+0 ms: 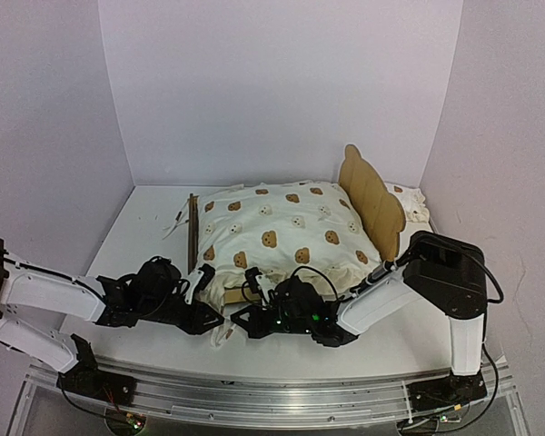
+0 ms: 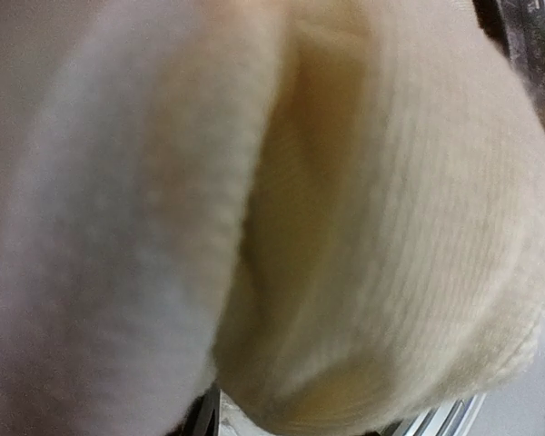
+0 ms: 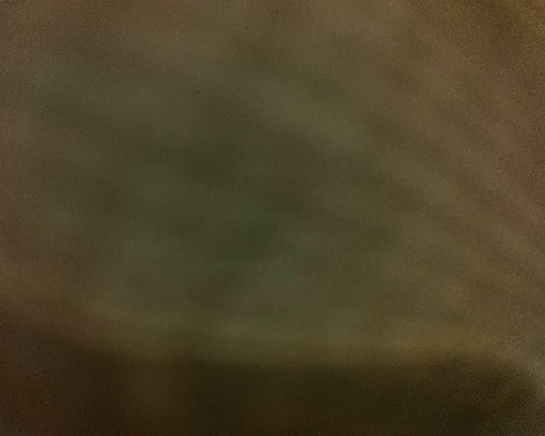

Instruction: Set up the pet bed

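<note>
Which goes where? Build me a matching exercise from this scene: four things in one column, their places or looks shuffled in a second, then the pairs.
Things
1. cushion
2. headboard
3. pillow
4. left gripper

Places or looks
a. by the right wall, beyond the headboard
b. at the cushion's near left corner
c. bare wood, standing upright
d. bear print, in the middle

Pairs: 1-d, 2-c, 3-a, 4-b
</note>
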You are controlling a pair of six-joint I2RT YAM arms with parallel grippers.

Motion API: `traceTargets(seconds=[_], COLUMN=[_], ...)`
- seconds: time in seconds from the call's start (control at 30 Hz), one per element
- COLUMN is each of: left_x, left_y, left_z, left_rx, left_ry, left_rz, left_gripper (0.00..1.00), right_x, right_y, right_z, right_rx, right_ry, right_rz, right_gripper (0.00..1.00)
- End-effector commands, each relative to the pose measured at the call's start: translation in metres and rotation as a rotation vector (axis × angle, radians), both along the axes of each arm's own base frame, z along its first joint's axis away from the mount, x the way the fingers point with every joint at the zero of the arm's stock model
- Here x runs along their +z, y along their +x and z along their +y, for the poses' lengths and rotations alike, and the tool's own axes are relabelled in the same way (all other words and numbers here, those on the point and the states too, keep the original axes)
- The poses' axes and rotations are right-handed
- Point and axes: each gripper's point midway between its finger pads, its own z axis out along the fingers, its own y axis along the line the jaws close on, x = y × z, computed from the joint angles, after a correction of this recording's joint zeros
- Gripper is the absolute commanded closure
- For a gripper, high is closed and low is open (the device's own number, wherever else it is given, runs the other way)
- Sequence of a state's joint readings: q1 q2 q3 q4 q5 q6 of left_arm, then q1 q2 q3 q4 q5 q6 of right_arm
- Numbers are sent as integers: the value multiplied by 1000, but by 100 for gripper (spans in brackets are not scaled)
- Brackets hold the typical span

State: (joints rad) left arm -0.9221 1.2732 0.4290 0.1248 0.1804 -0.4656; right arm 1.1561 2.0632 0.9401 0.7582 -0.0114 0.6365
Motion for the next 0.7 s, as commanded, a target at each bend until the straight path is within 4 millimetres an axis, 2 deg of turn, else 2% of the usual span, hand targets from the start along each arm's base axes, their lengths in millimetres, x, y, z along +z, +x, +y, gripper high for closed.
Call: traceTargets(seconds=[0.0, 0.17, 0.37, 0.47, 0.67], left_x=[4, -1, 7, 5, -5], left_y=[27, 36, 38, 40, 42], left_z=[2, 14, 3, 2, 2], left_rx=[71, 105, 80, 93, 102], left_ry=[1, 30, -35, -48, -48], left_rz=[-76, -83, -86, -81, -92], left_gripper=[68, 67, 66, 66, 77], right_x=[5, 4, 2, 4, 7], right_y=[-2, -5, -7, -7, -6], right_z=[2, 0, -1, 1, 5], right_rx=[14, 29, 35, 40, 45], right_ry=[21, 18, 14, 18, 26], right_rz=[5, 5, 12, 10, 6], right_gripper=[100, 100, 100, 100, 100])
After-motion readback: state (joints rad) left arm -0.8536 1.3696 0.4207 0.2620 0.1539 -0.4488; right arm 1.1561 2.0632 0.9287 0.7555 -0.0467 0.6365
